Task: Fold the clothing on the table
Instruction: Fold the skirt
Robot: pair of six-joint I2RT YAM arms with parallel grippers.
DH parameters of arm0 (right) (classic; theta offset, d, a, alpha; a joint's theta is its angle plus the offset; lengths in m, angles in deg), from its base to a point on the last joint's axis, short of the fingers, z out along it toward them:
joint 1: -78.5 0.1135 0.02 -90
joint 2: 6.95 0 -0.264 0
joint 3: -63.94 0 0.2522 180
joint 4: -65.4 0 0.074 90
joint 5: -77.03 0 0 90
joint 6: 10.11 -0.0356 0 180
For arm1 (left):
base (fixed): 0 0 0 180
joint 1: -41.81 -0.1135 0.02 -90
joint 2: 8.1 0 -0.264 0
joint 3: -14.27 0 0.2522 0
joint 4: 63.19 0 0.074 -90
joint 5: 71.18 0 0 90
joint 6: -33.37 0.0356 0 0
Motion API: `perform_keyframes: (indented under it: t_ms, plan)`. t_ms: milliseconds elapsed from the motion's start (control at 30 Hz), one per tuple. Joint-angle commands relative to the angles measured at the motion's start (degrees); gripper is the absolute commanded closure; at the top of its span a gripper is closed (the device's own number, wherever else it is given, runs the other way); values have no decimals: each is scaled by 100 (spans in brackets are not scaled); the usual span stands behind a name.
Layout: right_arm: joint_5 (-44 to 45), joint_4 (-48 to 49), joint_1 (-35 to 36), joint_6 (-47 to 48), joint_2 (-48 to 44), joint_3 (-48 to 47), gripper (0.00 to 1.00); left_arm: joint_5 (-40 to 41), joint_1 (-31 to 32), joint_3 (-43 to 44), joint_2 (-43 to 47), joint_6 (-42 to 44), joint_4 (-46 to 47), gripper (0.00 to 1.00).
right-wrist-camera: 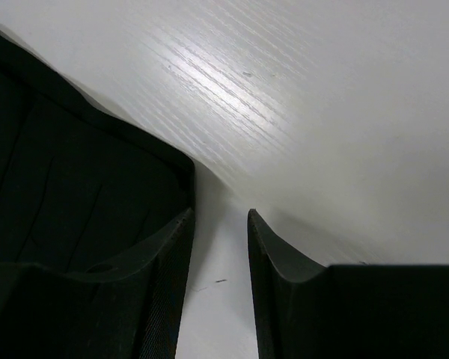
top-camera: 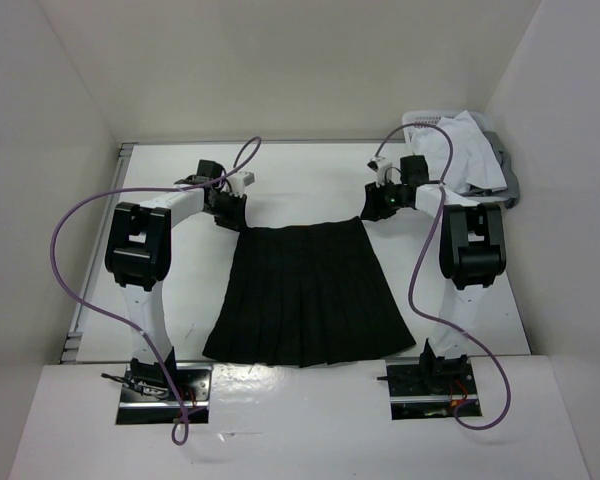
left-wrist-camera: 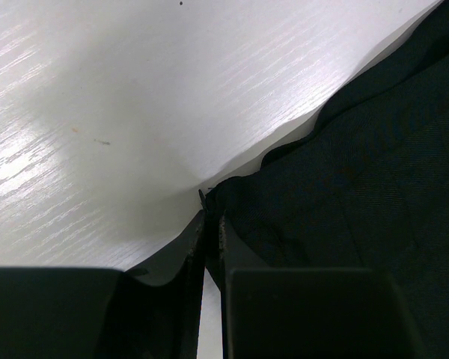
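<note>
Two waist corners matter most. The skirt (top-camera: pixel 305 290) lies flat in the middle of the table (top-camera: pixel 170 280), waist far, hem near. The left gripper (left-wrist-camera: pixel 212 218) is closed, pinching the far-left corner by its very tip. The right gripper (right-wrist-camera: pixel 221 217) stands parted over bare table, with the far-right corner just beside it. Closing there would likely miss, and a one-sided lift could drag the pleats askew. The thin left pinch might also slip.

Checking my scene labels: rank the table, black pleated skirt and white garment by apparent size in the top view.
1. table
2. black pleated skirt
3. white garment, clearly smallest, though only partly visible
</note>
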Motion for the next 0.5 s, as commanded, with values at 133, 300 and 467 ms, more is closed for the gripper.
perform_keyframes:
  t_ms: [133, 300, 467]
  plan:
    - [-465, -135, -171, 136, -171, 1, 60, -10, 98, 79, -173, 122, -204, 86]
    - [-526, -187, -171, 189, -171, 1, 60, -10, 151, 79, -173, 122, -204, 86]
    - [-588, -187, -171, 242, 12, 1, 60, -10, 151, 79, -226, 122, -204, 86]
